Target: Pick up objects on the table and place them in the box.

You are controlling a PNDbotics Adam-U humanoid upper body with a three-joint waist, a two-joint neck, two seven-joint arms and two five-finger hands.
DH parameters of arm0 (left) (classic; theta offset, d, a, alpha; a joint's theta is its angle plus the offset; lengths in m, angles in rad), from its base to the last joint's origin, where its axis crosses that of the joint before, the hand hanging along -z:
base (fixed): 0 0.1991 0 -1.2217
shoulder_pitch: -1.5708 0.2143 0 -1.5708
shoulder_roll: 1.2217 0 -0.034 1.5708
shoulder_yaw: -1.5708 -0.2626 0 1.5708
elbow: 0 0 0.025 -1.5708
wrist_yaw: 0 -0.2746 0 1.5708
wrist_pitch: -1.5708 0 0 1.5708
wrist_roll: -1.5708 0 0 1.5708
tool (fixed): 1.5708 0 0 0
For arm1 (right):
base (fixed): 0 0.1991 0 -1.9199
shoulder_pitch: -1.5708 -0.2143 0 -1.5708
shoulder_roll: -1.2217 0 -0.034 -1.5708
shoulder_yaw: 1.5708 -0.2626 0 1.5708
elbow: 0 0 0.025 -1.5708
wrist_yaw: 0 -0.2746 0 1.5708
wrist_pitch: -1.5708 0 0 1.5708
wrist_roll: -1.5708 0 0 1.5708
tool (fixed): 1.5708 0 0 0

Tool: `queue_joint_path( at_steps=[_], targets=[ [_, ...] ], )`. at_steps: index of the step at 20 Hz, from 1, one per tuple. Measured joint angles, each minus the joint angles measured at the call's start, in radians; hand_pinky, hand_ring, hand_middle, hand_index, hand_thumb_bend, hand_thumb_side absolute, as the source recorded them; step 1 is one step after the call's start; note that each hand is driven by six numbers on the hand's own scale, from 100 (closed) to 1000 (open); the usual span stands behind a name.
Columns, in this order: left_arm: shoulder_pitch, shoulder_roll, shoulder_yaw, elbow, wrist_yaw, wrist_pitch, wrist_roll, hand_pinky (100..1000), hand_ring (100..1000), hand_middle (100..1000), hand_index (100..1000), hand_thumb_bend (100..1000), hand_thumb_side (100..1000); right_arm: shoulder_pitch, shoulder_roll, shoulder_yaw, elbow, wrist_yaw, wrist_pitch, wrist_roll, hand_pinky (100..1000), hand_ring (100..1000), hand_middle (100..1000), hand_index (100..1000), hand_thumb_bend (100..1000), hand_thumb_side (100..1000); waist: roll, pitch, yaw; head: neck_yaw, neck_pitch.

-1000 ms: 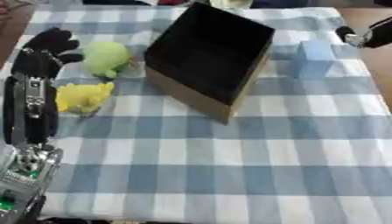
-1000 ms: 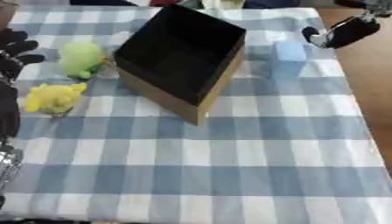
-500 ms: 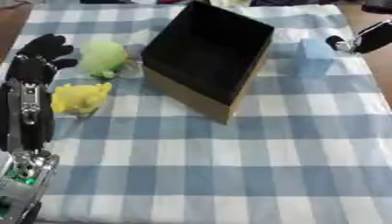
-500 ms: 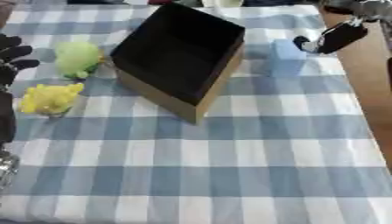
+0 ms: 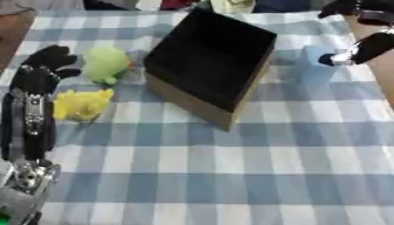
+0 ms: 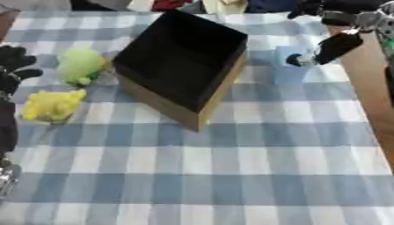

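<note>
At the far left the robot's black left hand (image 5: 42, 70) rises from the lower corner on its black and silver forearm, its fingers (image 5: 52, 53) loosely curled and grasping nothing, lying over the blue and white checked cloth of the worktop (image 5: 231, 176). Just beside that hand, toward the middle, sit two soft things: a rounded pale green plush toy (image 5: 105, 64) farther back and a crumpled bright yellow soft toy (image 5: 80, 104) nearer the front, the two close together but apart (what either toy depicts cannot be made out). Right of them, at the middle of the worktop, stands the open cardboard box with a black inside and brown outer walls (image 5: 212, 66), turned askew so that one corner points forward; nothing shows inside it. Farther right stands an upright light blue block (image 6: 289, 66), apart from the box. The robot's black right hand (image 6: 332, 45) comes in from the upper right corner and reaches down to this block, one dark fingertip touching its right side near the top, fingers outstretched rather than wrapped round it.
</note>
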Motion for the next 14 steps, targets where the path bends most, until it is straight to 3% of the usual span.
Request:
queue_joint_path(
  at_steps=[4,14],
  targets=[
    [0.000,0.000,0.000,0.000,-0.001,0.000,0.000,702,766,739,832,136,887,-0.017,0.008,0.002,0.025,0.053,-0.014,-0.014,962,1000,991,996,475,692,0.000,0.001,0.002,0.006,-0.008],
    [0.000,0.000,0.000,0.000,-0.004,0.005,-0.007,703,767,740,827,111,862,-0.031,0.025,0.001,0.094,0.155,-0.048,-0.048,981,1000,989,997,465,676,0.003,0.002,0.001,0.007,-0.010]
  ],
)
